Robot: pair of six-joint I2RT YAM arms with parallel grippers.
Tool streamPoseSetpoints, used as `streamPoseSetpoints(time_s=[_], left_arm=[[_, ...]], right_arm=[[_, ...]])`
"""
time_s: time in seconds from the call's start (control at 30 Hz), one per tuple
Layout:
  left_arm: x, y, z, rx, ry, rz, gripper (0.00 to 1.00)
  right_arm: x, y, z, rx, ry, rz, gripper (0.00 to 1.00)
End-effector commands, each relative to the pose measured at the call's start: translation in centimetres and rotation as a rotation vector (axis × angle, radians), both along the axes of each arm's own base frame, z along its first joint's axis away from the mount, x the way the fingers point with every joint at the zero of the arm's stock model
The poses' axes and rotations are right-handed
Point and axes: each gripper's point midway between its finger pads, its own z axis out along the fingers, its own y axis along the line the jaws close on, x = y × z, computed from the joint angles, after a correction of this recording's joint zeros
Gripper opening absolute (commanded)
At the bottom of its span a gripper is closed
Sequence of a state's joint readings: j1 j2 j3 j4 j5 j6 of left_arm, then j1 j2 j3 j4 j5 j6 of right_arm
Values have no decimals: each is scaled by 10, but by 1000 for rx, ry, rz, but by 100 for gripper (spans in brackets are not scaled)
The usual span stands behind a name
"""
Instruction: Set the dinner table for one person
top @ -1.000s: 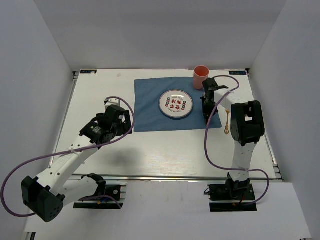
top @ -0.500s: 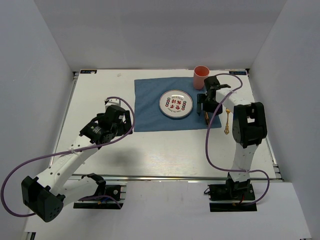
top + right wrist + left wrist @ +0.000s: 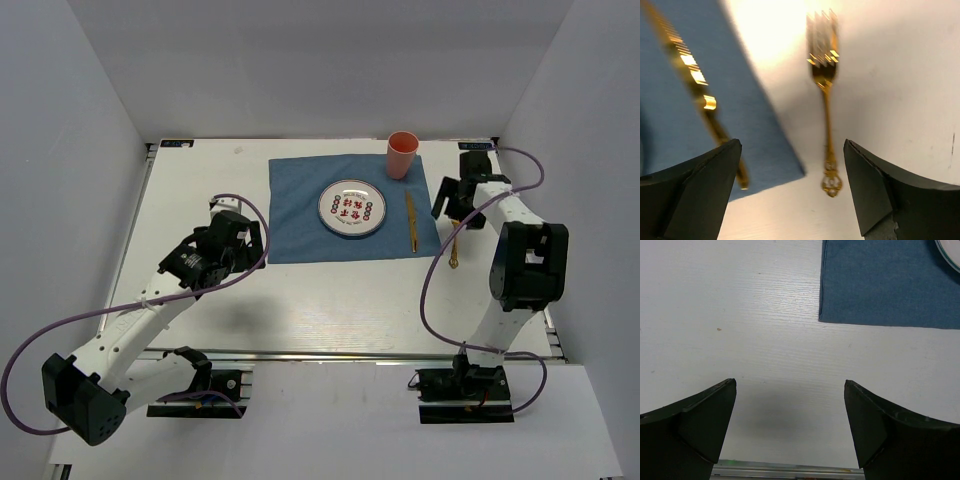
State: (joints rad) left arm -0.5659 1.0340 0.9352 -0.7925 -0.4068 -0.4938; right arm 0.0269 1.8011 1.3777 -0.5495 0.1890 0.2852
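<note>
White dinner table (image 3: 330,300) — grey walls (image 3: 320,70)

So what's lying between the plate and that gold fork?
A gold knife, resting on the blue placemat near its right edge; the top external view shows it.

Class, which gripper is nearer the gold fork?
Right. The right gripper hovers directly over the fork; the left gripper sits beyond the placemat's opposite side.
</note>
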Motion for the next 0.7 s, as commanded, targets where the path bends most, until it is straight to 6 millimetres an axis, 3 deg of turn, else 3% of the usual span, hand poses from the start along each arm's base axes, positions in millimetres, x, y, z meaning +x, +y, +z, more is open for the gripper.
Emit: streamPoseSetpoints(time_s=[0.0,0.13,0.23,0.33,0.43,0.47,0.6,0.63,0.67], left_arm=[[-1,-2,4,-14,-20,-11,98],[0,-3,4,-17,-22,-18,98],[0,-3,5,-17,-24,-21,98],[-1,-3,4,-17,-22,-20,98],[-1,-4,5,-20,-24,-24,98],[-1,-4,5,-22,-24,-25,98],[0,-4,5,-21,-23,-25,98],[-1,-4,5,-21,-23,-25,98],[0,-4,5,-22,-24,-25,98]], right_arm=[[-20,-17,-39,18,83,-62,88],[-23,-24,-60,38,105,-81,82],[-29,-27,-78,45,150,-88,59],[-35,-30,-87,59,164,-106,48],[-38,-32,-92,76,175,-102,16],[-40,-31,-94,76,183,-103,0],[-41,-44,-77,45,150,-153,0],[-35,-44,-54,43,82,-159,0],[-35,-40,-44,53,49,-163,0]])
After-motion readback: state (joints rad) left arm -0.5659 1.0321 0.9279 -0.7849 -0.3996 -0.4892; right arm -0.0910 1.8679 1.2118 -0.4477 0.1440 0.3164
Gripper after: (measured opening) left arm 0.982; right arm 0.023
